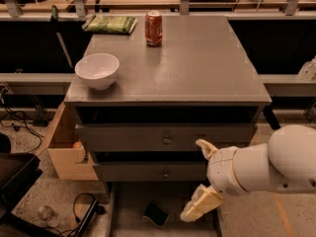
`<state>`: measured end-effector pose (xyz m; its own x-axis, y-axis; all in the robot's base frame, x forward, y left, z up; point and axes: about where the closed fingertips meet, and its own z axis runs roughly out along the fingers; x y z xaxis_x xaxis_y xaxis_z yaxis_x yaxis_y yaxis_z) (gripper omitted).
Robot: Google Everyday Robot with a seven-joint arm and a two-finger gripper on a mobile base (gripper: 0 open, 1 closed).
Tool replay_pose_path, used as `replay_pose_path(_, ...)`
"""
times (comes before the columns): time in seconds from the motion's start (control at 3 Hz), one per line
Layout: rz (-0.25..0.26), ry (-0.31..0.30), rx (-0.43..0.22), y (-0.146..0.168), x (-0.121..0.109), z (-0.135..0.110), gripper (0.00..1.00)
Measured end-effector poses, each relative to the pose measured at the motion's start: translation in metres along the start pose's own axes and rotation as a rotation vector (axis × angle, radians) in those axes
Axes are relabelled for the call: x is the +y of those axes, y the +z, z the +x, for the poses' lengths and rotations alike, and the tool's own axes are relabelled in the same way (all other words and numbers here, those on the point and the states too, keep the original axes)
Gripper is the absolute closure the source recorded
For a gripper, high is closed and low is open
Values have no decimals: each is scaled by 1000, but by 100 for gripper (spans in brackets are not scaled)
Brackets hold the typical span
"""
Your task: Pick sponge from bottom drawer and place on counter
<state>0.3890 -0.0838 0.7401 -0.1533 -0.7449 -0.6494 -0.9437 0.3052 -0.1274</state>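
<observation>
White bowl (97, 69), red soda can (153, 28), green packet (109, 24); pale wooden box (66, 154) lower down.

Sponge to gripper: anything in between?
Nothing: in the camera view, only bare bottom drawer floor separates the sponge from the gripper hanging beside it.

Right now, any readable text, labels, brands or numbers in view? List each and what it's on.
No text reads legibly.
Red can: print on its side, too blurred to read.
Green packet: pattern only, no words legible.
Hand, open, in front of the drawer fronts, above the bottom drawer and right of the sponge: no markings seen.
</observation>
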Motion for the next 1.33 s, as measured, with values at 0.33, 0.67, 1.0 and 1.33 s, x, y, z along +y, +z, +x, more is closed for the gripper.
replay_pose_path(0.33, 4, 1, 2, -1, -1, 0, 0)
replay_pose_path(0.67, 13, 0, 6, 18, 1, 3, 0)
replay_pose_path(1.0, 32, 21, -49, 82, -5, 42, 0)
replay_pose_path(1.33, 102, 15, -77, 125, -33, 94, 0)
